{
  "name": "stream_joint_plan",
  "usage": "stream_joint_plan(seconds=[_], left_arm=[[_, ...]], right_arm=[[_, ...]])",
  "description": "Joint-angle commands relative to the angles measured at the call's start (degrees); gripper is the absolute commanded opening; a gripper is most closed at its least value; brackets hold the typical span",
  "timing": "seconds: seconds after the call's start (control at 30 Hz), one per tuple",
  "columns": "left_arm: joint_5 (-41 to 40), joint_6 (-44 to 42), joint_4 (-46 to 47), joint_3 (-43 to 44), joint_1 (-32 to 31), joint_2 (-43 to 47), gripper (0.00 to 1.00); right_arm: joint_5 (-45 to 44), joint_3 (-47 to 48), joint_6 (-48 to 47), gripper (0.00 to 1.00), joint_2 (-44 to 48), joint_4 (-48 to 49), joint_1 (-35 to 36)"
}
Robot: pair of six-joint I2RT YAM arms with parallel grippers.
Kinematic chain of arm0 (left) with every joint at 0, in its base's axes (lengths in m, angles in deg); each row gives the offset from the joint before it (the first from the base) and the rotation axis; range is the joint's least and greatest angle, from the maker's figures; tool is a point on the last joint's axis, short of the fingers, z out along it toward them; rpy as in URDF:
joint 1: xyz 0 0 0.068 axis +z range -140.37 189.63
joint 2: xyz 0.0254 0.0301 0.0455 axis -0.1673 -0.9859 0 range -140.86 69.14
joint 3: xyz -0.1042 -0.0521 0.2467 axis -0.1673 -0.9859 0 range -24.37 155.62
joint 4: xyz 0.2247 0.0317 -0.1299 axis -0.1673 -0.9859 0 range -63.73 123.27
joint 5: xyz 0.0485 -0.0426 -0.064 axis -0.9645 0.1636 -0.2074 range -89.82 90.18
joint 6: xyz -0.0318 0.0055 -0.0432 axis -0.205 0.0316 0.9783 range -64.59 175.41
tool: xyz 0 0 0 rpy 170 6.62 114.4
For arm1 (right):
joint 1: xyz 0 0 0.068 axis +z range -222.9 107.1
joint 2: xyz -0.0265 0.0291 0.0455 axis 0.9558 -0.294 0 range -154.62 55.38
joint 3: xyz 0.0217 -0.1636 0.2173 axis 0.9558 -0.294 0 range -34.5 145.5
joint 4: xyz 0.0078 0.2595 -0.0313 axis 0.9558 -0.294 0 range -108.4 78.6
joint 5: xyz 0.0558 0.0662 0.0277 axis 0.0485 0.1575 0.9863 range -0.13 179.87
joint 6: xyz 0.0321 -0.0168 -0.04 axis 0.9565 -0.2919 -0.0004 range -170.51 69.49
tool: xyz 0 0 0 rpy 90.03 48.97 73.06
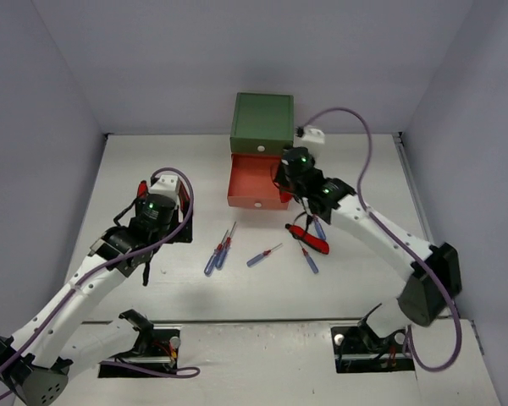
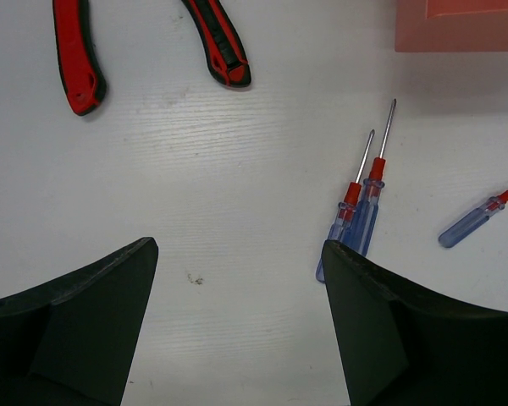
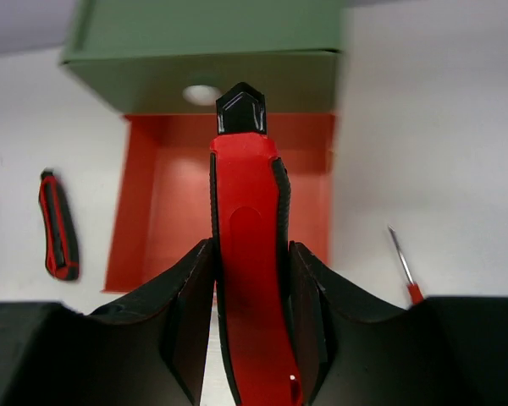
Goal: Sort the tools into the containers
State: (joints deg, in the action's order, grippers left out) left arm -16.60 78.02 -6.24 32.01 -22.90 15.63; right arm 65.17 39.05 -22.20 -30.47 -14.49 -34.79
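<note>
**Red Tool Held at Open Drawer**

The right gripper (image 3: 250,245) pinches a chunky red-handled tool (image 3: 247,288) between its jaws, with the tool's black tip pointing toward the orange-red drawer (image 3: 182,211). That drawer stands pulled open beneath the green drawer (image 1: 262,118), whose white knob (image 3: 201,93) shows just left of the tool's tip. Seen from overhead, the gripper hangs at the near right corner of the open drawer. Whether the tool is over the drawer's inside or just short of it cannot be told.

The left gripper (image 2: 237,249) hovers over bare table (image 2: 220,169) left of the cabinet. Its jaws are spread wide and hold nothing. Two red-and-black utility knives lie on the table just ahead of it. A pair of screwdrivers (image 2: 362,207) with blue handles and red collars rests side by side, touching, to its right.

A third screwdriver (image 1: 264,255) lies near the middle of the table, and a fourth screwdriver (image 1: 309,260) lies just beside it, under the right arm. A red-and-black tool (image 1: 309,238) sits on the table next to that fourth screwdriver, in front of the open drawer.
</note>
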Motion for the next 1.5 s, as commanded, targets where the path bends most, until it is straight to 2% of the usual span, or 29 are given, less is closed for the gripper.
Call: stream_joint_plan(seconds=[0.0,0.07,0.2,0.4,0.43,0.5,0.6,0.7,0.87,1.07,1.23,1.37,1.47], left_arm=[[-1.4,-1.8,2.5,2.6,1.0,2.0,0.75],[-1.6,-1.9,2.2,2.4,1.1,3.0,0.75],[-2.5,-2.0,1.2,2.1,1.6,4.7,0.75],[-3.2,-1.9,-0.4,1.6,1.9,6.0,0.75],[-3.3,-1.9,-0.5,1.6,2.0,6.1,0.75],[-3.7,-1.9,-1.0,1.5,2.0,6.5,0.75],[-4.0,-1.7,-1.3,1.4,2.2,6.7,0.75],[-3.9,-1.6,-1.2,1.5,2.3,6.4,0.75],[-2.8,-1.3,-1.2,2.9,2.2,5.2,0.75],[-1.7,-1.2,-1.1,4.3,2.3,3.4,0.75],[-0.8,-1.0,-0.9,5.4,2.4,1.9,0.75],[-0.4,-1.2,-0.8,6.4,2.7,0.4,0.75],[-0.3,-1.2,-0.8,7.2,2.7,-0.5,0.75]], right_arm=[[5.9,11.0,-27.3,0.0,-8.9,2.0,3.9],[9.5,14.4,-35.1,0.0,-11.6,2.0,4.3],[9.9,17.9,-48.7,0.01,-15.1,2.0,4.3],[10.8,20.4,-57.0,0.1,-21.0,2.0,2.6],[11.4,20.5,-57.0,0.12,-21.5,2.0,2.2],[13.2,20.7,-56.7,0.26,-22.4,2.0,1.2],[14.5,20.3,-56.3,0.37,-23.0,2.0,0.7],[15.1,19.8,-55.3,0.54,-22.3,2.0,0.8],[17.2,17.2,-53.2,0.67,-17.0,2.0,0.0],[18.9,5.9,-47.7,0.7,-5.6,1.9,-2.6],[24.8,-8.3,-35.8,0.69,6.1,2.0,-11.3],[28.5,-18.9,-31.0,0.68,10.3,1.3,-13.3],[30.4,-22.9,-28.3,0.68,10.2,1.3,-13.3]])
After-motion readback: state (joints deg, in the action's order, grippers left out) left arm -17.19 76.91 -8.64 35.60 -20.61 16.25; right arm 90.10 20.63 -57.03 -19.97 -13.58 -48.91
